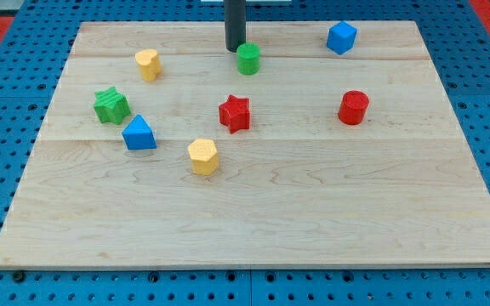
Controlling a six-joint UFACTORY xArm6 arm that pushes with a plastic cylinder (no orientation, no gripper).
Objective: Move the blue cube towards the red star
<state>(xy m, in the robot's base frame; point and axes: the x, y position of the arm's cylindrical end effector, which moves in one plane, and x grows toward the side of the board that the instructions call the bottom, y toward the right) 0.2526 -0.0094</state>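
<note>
The blue cube [342,37] sits near the view's top right of the wooden board. The red star [235,113] lies near the board's middle, down and to the left of the cube. My tip [234,49] is at the view's top centre, right beside the upper left of a green cylinder [247,59]. The tip is well to the left of the blue cube and above the red star.
A red cylinder [354,107] stands right of the star. A yellow hexagonal block [203,156] lies below left of the star. A blue triangular block [139,133], a green star [111,105] and a yellow block [148,64] are at the left. The board [313,212] rests on a blue pegboard.
</note>
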